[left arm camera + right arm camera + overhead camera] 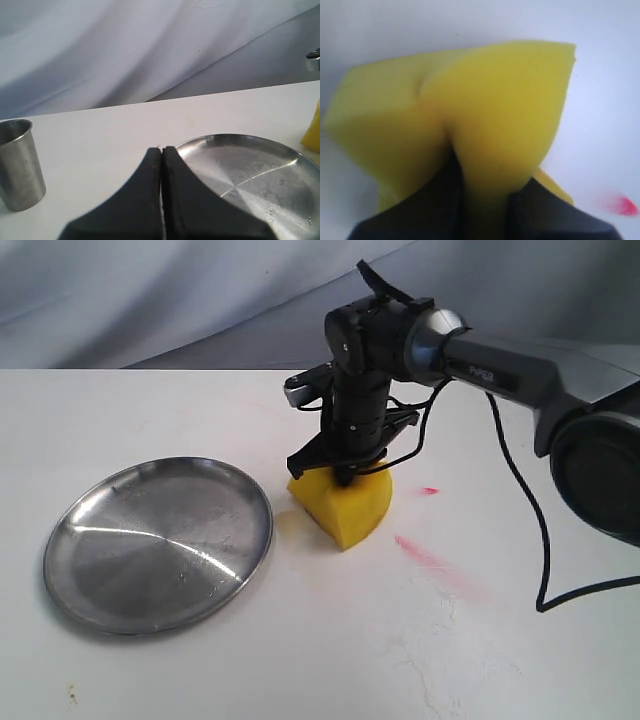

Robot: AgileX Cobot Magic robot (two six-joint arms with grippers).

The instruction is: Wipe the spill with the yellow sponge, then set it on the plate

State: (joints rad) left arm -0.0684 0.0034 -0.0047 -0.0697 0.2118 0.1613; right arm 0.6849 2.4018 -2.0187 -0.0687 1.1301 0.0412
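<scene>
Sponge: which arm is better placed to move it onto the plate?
Right. The right tool is shut on the sponge, which sits on the table just beside the plate. The left tool is shut and empty.

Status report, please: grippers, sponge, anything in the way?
Right gripper shut on sponge, pressed to table beside plate. Left gripper shut, empty. Spill visible beyond sponge, away from plate; nothing between sponge and plate.

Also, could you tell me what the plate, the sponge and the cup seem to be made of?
Plate: shiny metal, probably steel, judging by its streaky glints. Yellow sponge: soft matte foam; it buckles where the right gripper pinches it. Cup: duller grey metal, apparently brushed.
</scene>
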